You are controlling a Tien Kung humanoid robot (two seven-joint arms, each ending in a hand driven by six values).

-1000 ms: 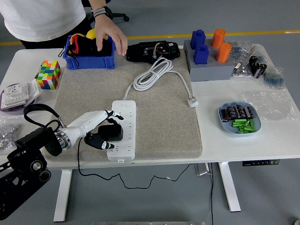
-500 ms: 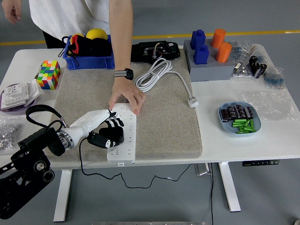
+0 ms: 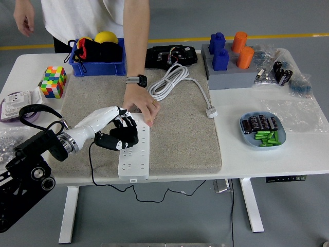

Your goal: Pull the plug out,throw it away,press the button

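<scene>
- Your left hand (image 3: 115, 133) has its white fingers closed around the one black plug (image 3: 123, 138), which is out of its socket, just above the single white power strip (image 3: 134, 154) on the grey mat (image 3: 180, 134).
- The strip's long axis runs near to far; the plug is between your fingers and thumb. Only the left arm shows.
- A person's hand (image 3: 140, 106) presses the strip's far end, touching it just beyond your fingers.
- One blue bin (image 3: 97, 66) stands far left.
</scene>
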